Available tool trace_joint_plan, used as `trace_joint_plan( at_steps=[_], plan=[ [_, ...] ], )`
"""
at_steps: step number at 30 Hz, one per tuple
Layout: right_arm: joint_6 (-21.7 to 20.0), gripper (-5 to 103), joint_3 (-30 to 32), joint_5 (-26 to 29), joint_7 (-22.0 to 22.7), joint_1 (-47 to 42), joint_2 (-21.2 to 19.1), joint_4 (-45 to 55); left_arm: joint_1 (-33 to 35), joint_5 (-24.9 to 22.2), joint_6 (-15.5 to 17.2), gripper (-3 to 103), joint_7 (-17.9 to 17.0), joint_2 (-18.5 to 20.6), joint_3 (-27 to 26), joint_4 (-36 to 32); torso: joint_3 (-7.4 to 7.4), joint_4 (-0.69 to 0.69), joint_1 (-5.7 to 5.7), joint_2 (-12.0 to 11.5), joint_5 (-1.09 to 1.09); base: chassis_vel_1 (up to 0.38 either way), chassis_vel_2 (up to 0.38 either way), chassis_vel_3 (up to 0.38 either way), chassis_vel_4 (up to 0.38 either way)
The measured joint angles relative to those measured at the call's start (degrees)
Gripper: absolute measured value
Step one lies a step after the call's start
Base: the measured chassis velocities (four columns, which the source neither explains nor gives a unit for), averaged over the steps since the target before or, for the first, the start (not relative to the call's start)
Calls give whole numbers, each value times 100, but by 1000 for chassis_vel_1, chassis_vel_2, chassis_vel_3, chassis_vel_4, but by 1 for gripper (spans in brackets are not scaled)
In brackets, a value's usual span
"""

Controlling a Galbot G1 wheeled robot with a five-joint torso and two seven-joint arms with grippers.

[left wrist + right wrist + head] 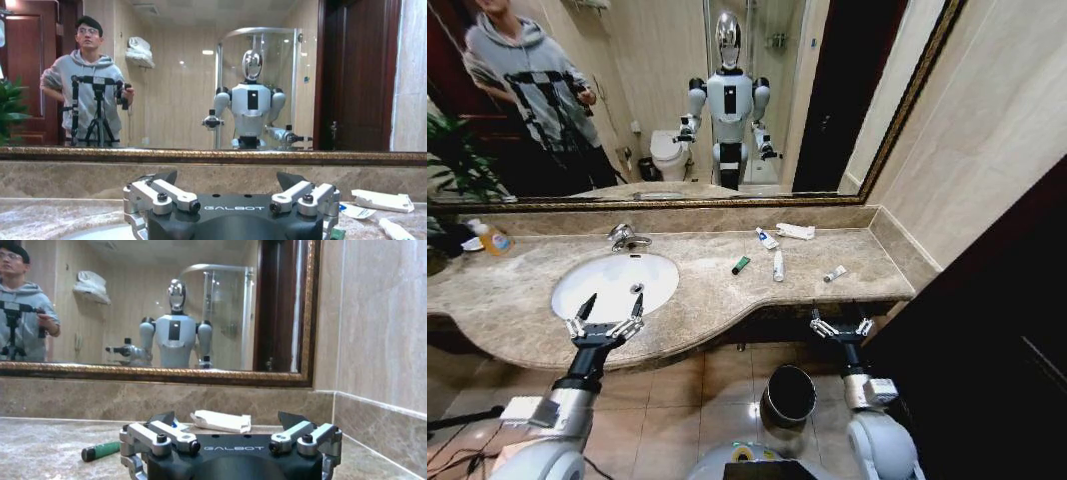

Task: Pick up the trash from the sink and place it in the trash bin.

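Note:
The white oval sink is set in the marble counter, with a chrome faucet behind it. The trash lies on the counter right of the basin: a dark green stick, two white tubes, a flat white packet and a small tube. My left gripper hangs open over the basin's front edge. Just off the counter's front edge, my right gripper is open and holds nothing. The dark trash bin stands on the floor between the arms.
An orange-liquid bottle stands at the counter's far left beside a plant. A framed mirror runs along the back. A tiled wall and a dark panel close off the right side.

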Motion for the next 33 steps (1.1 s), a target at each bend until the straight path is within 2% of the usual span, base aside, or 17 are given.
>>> trace_joint_plan(
  at_steps=[23,27,31,33],
  plan=[
    [190,100,-55,-81,-90,-170,-106,-53,0,0,0,100,0,0,0,0,0,0,0,0,0,0,0,0,0],
    [66,100,-113,-62,-87,-37,-174,-67,0,0,0,100,0,0,0,0,0,-1,0,0,0,0,0,0,0],
    [-470,100,-131,145,-5,624,-438,-255,0,0,0,100,0,0,0,0,0,0,0,0,0,0,0,0,0],
    [-541,100,-132,153,23,715,-467,-286,0,0,0,100,0,0,0,0,0,0,0,0,0,0,0,0,0]
  ],
)
